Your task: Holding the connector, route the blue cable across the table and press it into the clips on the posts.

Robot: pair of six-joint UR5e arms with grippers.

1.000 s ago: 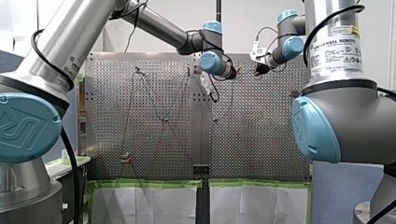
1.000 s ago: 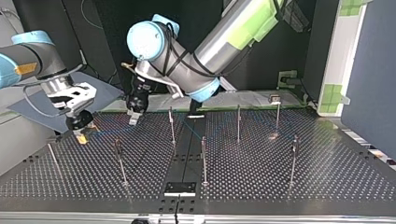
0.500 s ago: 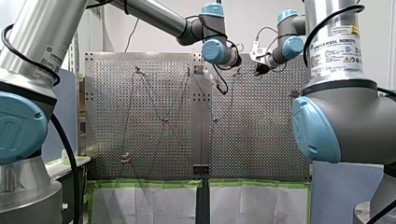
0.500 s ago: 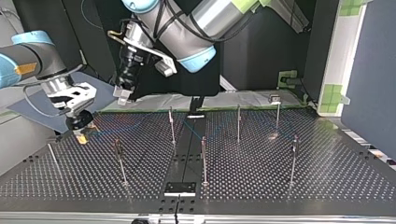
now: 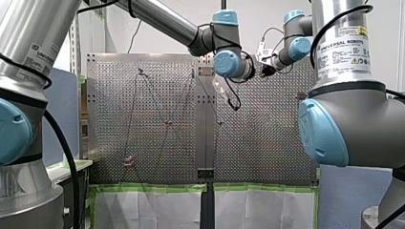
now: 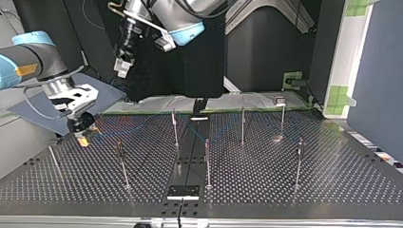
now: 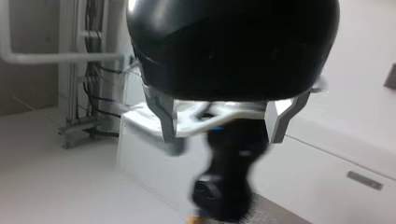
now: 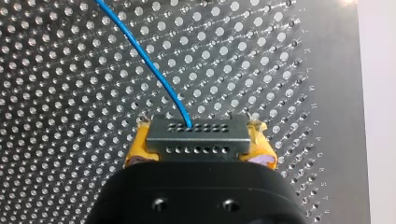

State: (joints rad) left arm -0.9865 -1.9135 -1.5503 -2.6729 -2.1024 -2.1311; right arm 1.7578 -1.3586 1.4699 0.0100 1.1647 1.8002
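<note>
A grey connector (image 8: 196,136) sits clamped between the yellow pads of my right gripper (image 8: 200,145), just above the perforated table (image 8: 70,116). The thin blue cable (image 8: 140,51) leaves the connector's top and runs away over the holes. In the top view my right gripper (image 6: 84,137) hangs low at the table's left, and the cable (image 6: 114,133) trails faintly towards the middle posts (image 6: 175,126). My left gripper (image 6: 121,67) is raised high above the table's back left. Its metal fingers (image 7: 164,116) stand wide apart with nothing between them.
Several thin upright posts stand on the table, among them one (image 6: 242,124) at the middle, one (image 6: 298,161) at the right and one (image 6: 122,164) at the left front. A small black plate (image 6: 183,192) lies at the front edge.
My left arm has moved its gripper back from the table, slightly towards the top view's left. My right gripper and the connector have stayed put.
</note>
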